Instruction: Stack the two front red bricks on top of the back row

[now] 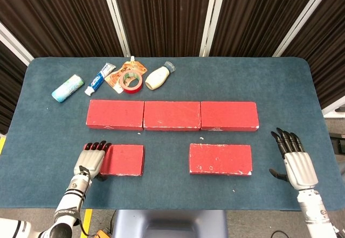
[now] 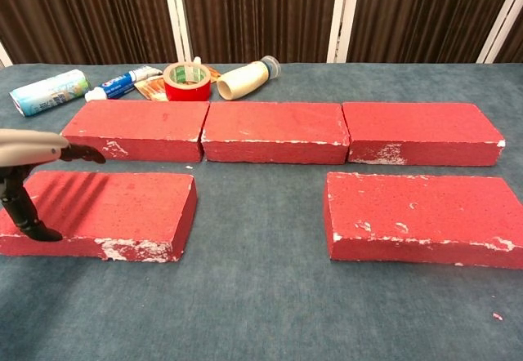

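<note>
Left hand [image 1: 94, 159] lies over the left end of the front left brick [image 1: 125, 160], fingers spread on top, thumb at its near edge; whether it grips cannot be told. Right hand [image 1: 294, 161], open, hovers beside the front right brick [image 1: 220, 159]. Back row [image 1: 172, 115] lies behind on the bench [image 1: 172, 195].

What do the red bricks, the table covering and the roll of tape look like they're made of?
The front left brick and front right brick: probably painted foam or a light masonry stand-in; red coat is chipped white at edges, surface grainy and matte. The table covering: dark blue fabric, felt or short carpet by its fuzzy weave. The tape roll: glossy red plastic film, apparently on a printed card core.
</note>
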Tool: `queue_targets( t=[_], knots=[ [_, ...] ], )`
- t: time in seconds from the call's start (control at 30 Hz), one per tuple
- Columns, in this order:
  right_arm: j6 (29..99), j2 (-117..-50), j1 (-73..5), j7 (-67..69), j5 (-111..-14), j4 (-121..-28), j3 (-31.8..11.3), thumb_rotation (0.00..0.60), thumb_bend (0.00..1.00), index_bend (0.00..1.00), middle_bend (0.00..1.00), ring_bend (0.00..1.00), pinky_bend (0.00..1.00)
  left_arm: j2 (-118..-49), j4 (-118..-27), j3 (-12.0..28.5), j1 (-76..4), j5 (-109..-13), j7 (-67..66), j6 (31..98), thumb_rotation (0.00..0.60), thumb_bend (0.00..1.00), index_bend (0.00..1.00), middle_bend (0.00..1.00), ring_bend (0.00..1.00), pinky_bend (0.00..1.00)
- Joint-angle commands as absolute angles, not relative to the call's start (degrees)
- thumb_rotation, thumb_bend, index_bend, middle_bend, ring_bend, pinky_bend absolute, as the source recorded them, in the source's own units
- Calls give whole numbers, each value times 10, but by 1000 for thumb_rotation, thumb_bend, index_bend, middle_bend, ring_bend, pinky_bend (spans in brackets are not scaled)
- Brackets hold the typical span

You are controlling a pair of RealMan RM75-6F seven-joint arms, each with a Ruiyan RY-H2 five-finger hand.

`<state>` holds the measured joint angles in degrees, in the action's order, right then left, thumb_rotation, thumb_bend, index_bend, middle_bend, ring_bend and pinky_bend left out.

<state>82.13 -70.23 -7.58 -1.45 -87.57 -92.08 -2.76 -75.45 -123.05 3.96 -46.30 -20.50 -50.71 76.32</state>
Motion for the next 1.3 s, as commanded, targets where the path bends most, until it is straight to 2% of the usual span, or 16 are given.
queue_targets(
  t=[0.03, 0.33, 0.47, 0.67, 1.3],
  knots=[
    [821, -702, -76, -15, -875, -921, -28, 600, 0, 15, 107, 0, 0, -757, -1227, 38, -462, -207, -502, 762, 600, 186, 0, 0, 0, 4],
    [820, -701, -76, -14, -875, -923, -27, 600, 0, 16, 107, 0, 0, -775, -1214, 33, -463, -230, -498, 772, 600, 190, 0, 0, 0, 0],
    [820, -701, -76, -15, -874, -923, -27, 600, 0, 16, 107, 0, 0, -786, -1205, 34, -465, -227, -498, 769, 600, 119, 0, 0, 0, 0],
    [818, -701, -76, -14, -871, -923, -27, 600, 0, 17, 107, 0, 0, -798, -1192, 40, -469, -228, -496, 771, 600, 98, 0, 0, 0, 0],
    [811, -701, -78, -19, -868, -924, -27, 600, 0, 24, 107, 0, 0, -816, -1157, 48, -478, -213, -495, 747, 600, 92, 0, 0, 0, 0]
  ],
)
